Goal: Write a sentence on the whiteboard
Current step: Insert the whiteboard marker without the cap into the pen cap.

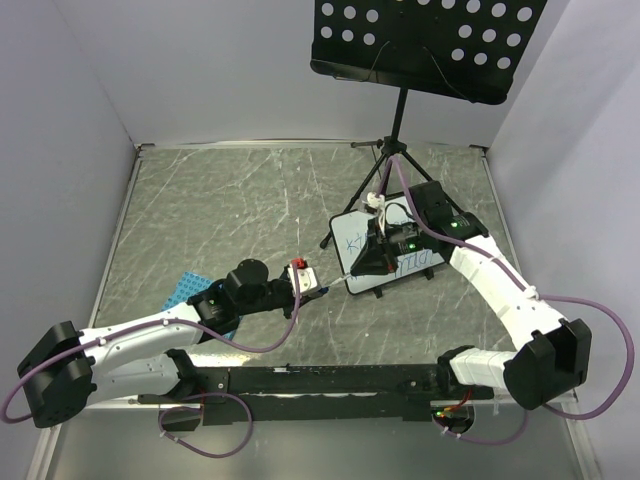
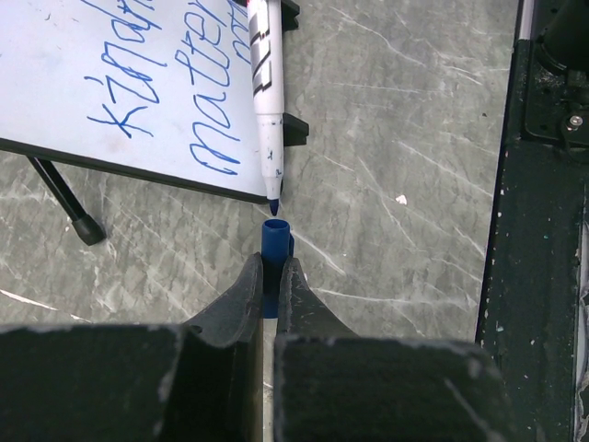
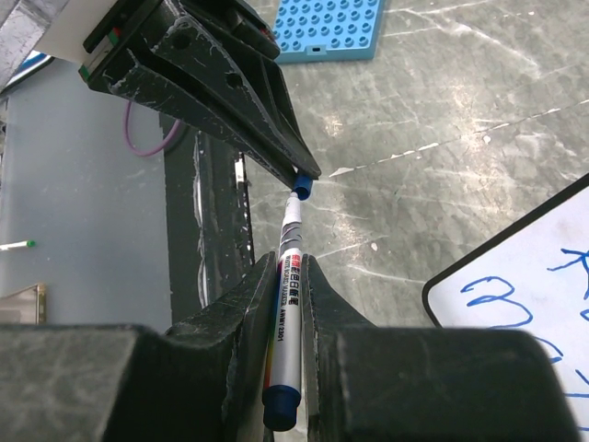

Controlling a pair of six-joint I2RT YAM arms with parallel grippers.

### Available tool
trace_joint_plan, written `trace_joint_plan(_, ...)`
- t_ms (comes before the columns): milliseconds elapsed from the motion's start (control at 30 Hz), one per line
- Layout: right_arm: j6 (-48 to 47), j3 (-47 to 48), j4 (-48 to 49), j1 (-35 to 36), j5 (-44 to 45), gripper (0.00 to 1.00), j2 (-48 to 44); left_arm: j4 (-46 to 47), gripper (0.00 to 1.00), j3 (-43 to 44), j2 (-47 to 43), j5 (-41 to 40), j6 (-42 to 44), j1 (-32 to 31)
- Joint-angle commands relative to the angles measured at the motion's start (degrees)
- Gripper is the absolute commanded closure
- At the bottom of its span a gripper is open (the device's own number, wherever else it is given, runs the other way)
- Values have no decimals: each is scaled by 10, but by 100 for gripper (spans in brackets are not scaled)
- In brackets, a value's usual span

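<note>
Blue marker (image 3: pixel 287 313), blue plastic cap (image 2: pixel 275 239), left of white rectangular whiteboard (image 2: pixel 55 83).
Pinches cap w/ L gripper (image 2: pixel 272 269), marker w/ R gripper (image 3: pixel 290 267); tip just short of cap.

1. Top external: high, from the near edge, looking down at whole table (image 1: pixel 230 190).
2. Left wrist: close, low, facing whiteboard (image 2: pixel 92 64).
3. Right wrist: close, low; shares marker (image 3: pixel 287 304) and cap (image 3: pixel 300 184) with left wrist.

small white whiteboard (image 1: pixel 352 264) carries the sentence (image 2: pixel 213 138) in three blue handwritten lines.
</note>
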Motion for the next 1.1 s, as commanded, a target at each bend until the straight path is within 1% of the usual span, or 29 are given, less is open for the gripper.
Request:
trace_joint_plan(0, -11, 0, 5, 7, -2, 100, 7, 31, 99, 19, -6, 11, -3, -3)
trace_joint_plan(567, -10, 0, 9, 15, 2, 100, 19, 37, 99, 20, -11, 16, -15, -3)
trace_joint_plan(767, 4, -5, 31, 19, 1, 100, 26, 58, 99, 32, -5, 33, -52, -3)
trace_joint_plan(1000, 8, -2, 35, 24, -5, 100, 44, 76, 99, 53, 8, 56, -95, -3)
trace_joint_plan(1033, 8, -5, 35, 27, -7, 100, 49, 74, 99, 57, 14, 58, -118, -3)
trace_joint_plan(1067, 8, -6, 37, 29, -8, 100, 52, 74, 99, 66, 21, 60, -121, -4)
